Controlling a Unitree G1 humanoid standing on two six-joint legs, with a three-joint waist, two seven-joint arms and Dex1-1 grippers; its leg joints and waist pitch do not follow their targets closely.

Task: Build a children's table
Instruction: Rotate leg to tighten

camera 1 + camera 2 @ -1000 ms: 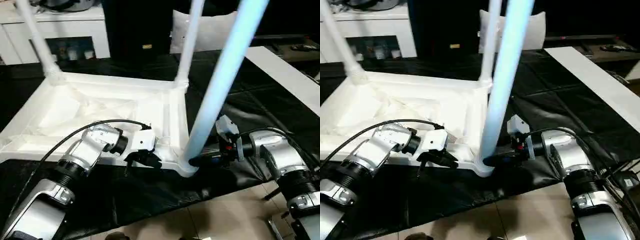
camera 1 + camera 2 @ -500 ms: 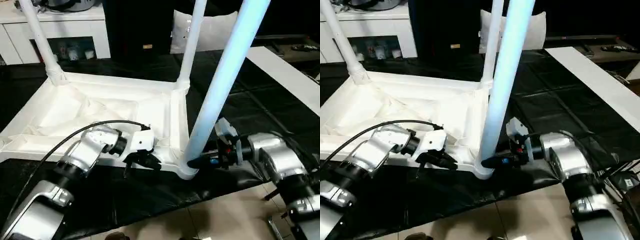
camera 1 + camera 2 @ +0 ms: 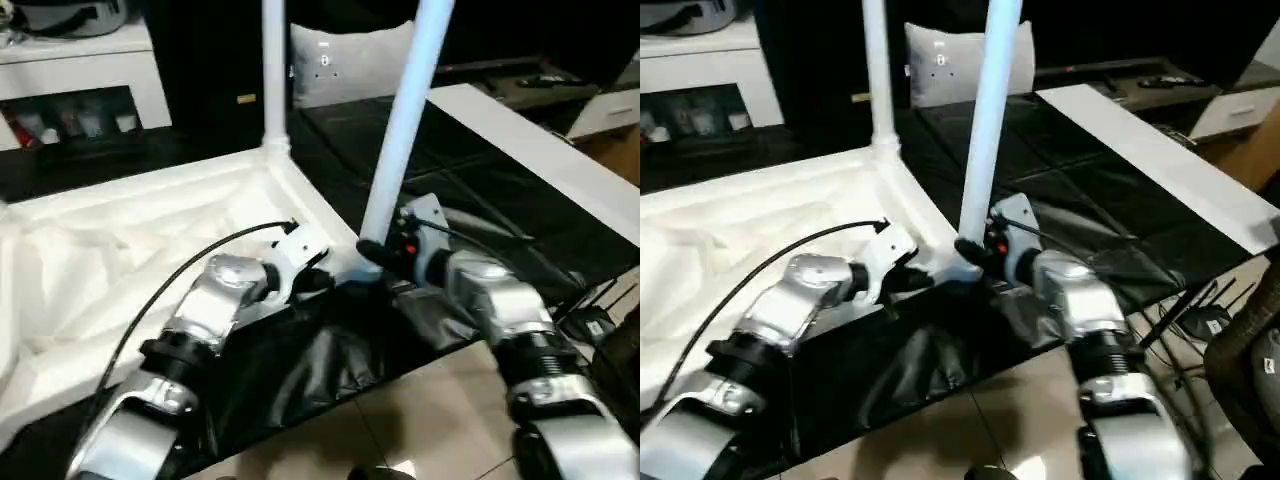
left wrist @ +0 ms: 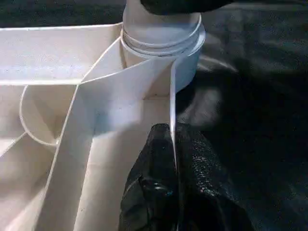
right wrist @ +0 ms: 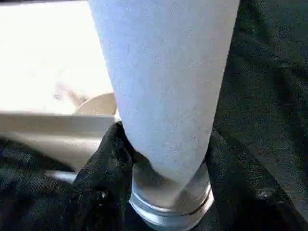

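The children's table lies upside down on a black sheet, and its white top (image 3: 120, 240) shows its ribbed underside. Two white legs stand in corner sockets, one at the far corner (image 3: 274, 70) and one at the near corner (image 3: 405, 120). My left gripper (image 3: 318, 280) is shut on the thin rim wall (image 4: 172, 96) just beside the near corner socket (image 4: 163, 36). My right gripper (image 5: 168, 168) holds the base of the near leg (image 5: 163, 82), with a black finger (image 5: 108, 163) pressed against each side of it.
The black sheet (image 3: 300, 370) ends close in front of me, with tiled floor (image 3: 420, 420) beyond its edge. A long white board (image 3: 530, 140) lies at the right, with cables (image 3: 590, 320) below it. A white cabinet (image 3: 80, 70) and a pale cushion (image 3: 350, 60) stand at the back.
The camera has swung, shifting the whole picture. Both grippers stay at the same near corner. My right fingers have closed in on the leg's base.
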